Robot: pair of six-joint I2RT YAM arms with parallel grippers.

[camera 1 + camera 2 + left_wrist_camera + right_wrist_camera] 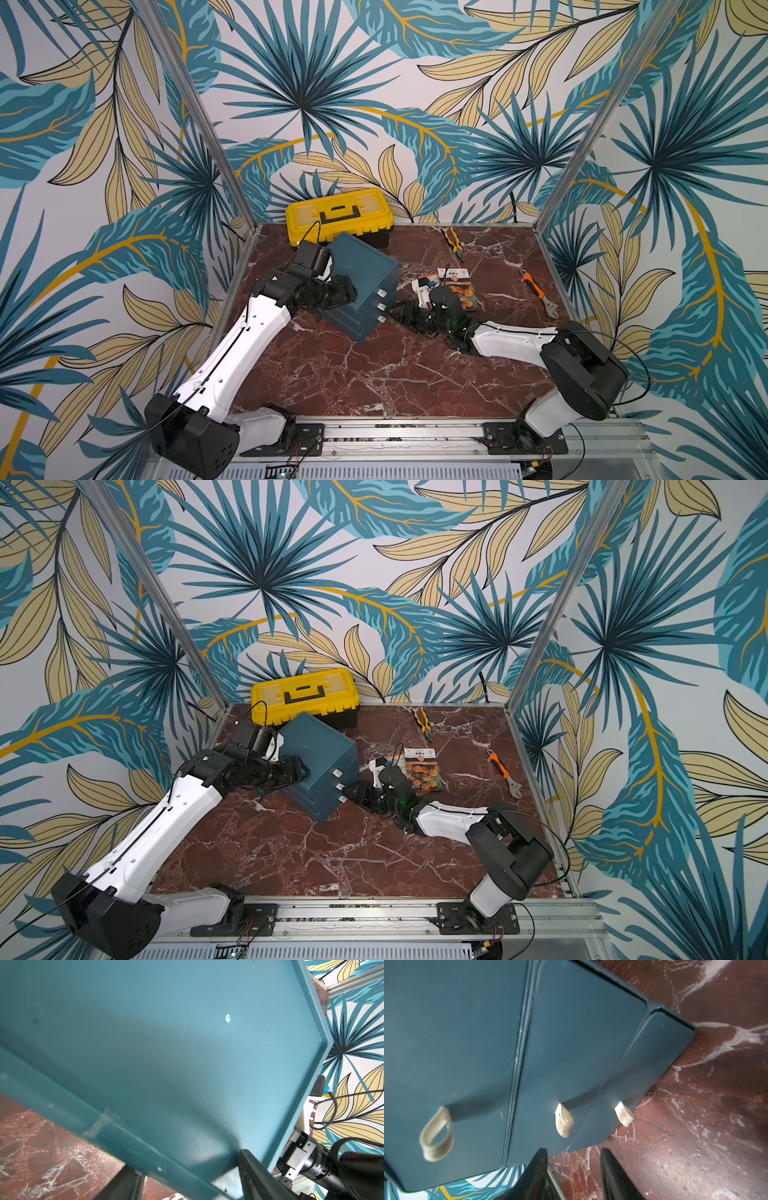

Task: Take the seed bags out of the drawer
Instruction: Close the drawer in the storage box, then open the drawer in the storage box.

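A dark teal drawer chest (361,270) (320,746) stands at an angle at the back left of the marble table, its three drawers all shut. Beige loop pulls (563,1121) show on the fronts. My left gripper (345,291) (187,1160) straddles the chest's top side edge, one finger on top and one against the side wall. My right gripper (395,309) (573,1150) is open and empty, just in front of the pulls. An orange seed bag (461,286) (424,771) lies on the table behind the right wrist, with another orange edge (424,275) partly hidden beside it.
A yellow toolbox (338,216) sits against the back wall right behind the chest. Yellow-handled pliers (453,243) lie at the back, and an orange adjustable wrench (538,293) lies near the right wall. Aluminium posts frame the table's corners.
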